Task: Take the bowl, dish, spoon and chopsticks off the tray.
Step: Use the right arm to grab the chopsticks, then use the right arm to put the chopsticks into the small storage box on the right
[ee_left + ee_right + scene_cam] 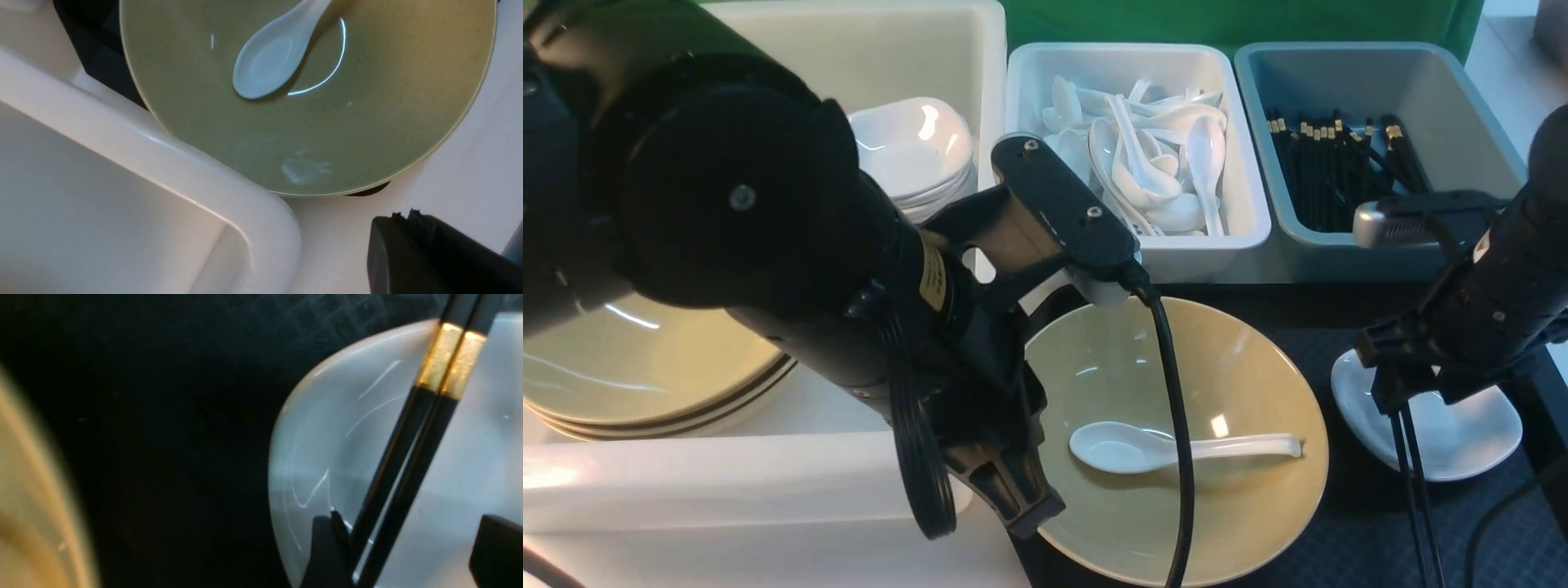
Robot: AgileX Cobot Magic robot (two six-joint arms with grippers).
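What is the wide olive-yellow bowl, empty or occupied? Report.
Occupied: a glossy white soup spoon lies inside the wide olive-yellow bowl, scoop facing up.

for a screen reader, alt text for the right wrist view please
A pair of black chopsticks with gold bands crosses a white dish, between the fingers of the open right tool; the black tray lies beneath.
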